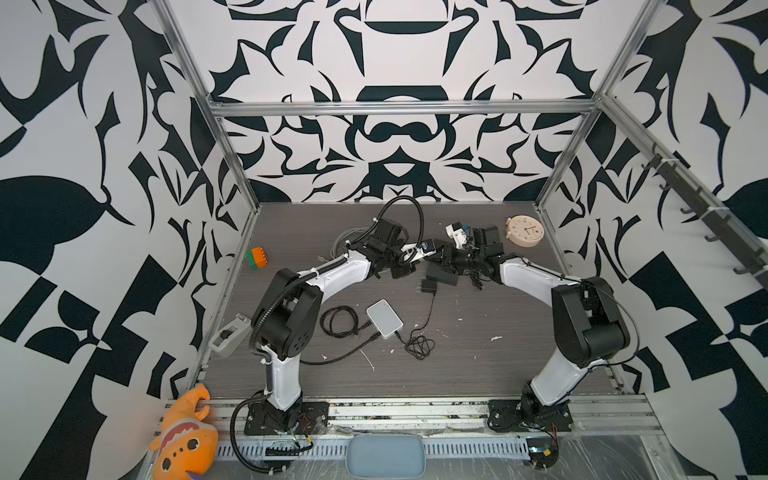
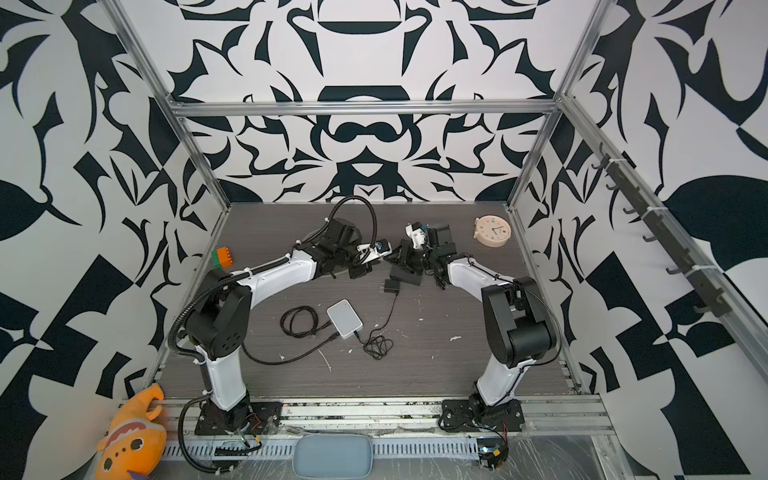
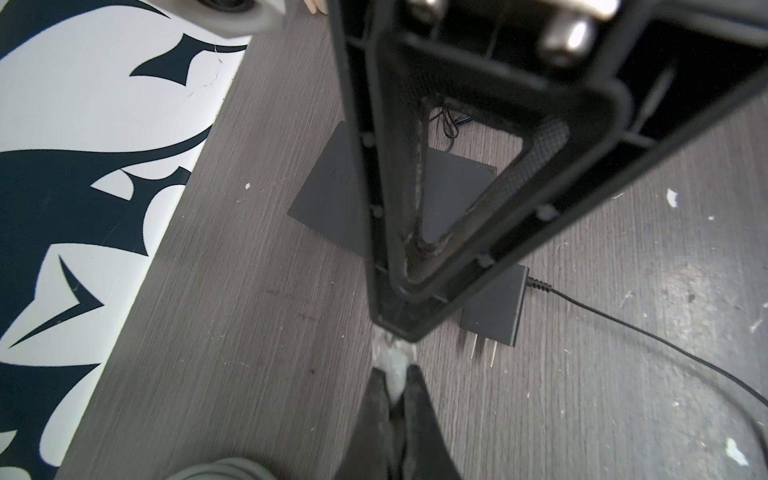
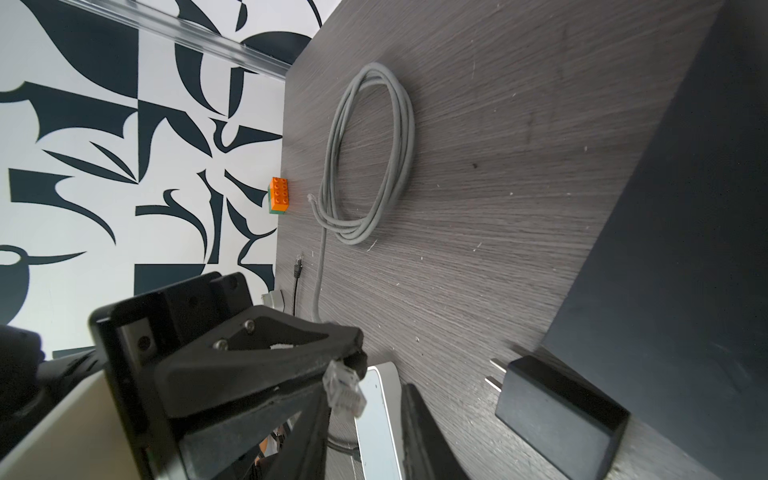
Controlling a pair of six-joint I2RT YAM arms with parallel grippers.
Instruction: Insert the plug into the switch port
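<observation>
While the clear RJ45 plug (image 4: 343, 384) sits pinched in the closed left pincer (image 3: 394, 372), jutting past its tips, the black network switch (image 3: 328, 195) lies loose on the table toward the far edge, just beyond; no port face shows, so a blind push could miss or slide the switch; the right pincer (image 3: 397, 320) hangs between plug and switch and could be struck; whether its jaws hold anything I cannot tell; the trailing grey cable (image 4: 365, 153) could tug the plug askew
</observation>
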